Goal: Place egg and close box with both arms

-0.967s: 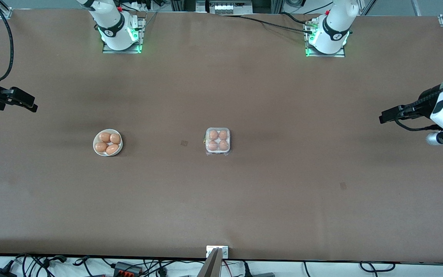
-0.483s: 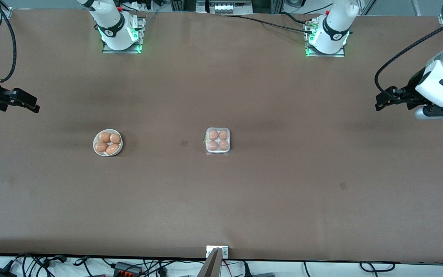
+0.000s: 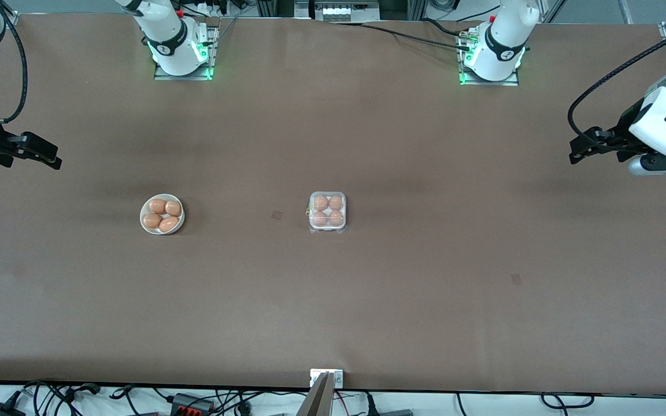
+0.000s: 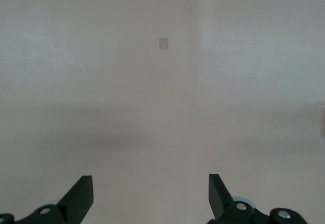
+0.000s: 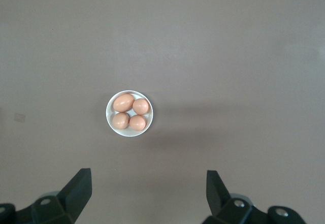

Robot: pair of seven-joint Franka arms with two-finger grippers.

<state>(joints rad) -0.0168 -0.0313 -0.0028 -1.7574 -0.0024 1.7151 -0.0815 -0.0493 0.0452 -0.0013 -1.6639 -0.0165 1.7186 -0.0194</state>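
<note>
On table, box (image 3: 327, 212) lies square.

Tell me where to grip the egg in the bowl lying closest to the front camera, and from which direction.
Come straight down on that egg and pinch across its narrow middle. It lies on its side in the bowl, packed against three others, so only the top is free; the right gripper, open, is the closer one.

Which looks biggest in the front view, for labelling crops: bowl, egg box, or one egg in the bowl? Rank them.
1. Bowl, though only slightly larger than the box.
2. Egg box.
3. Single egg, clearly smallest.
</note>
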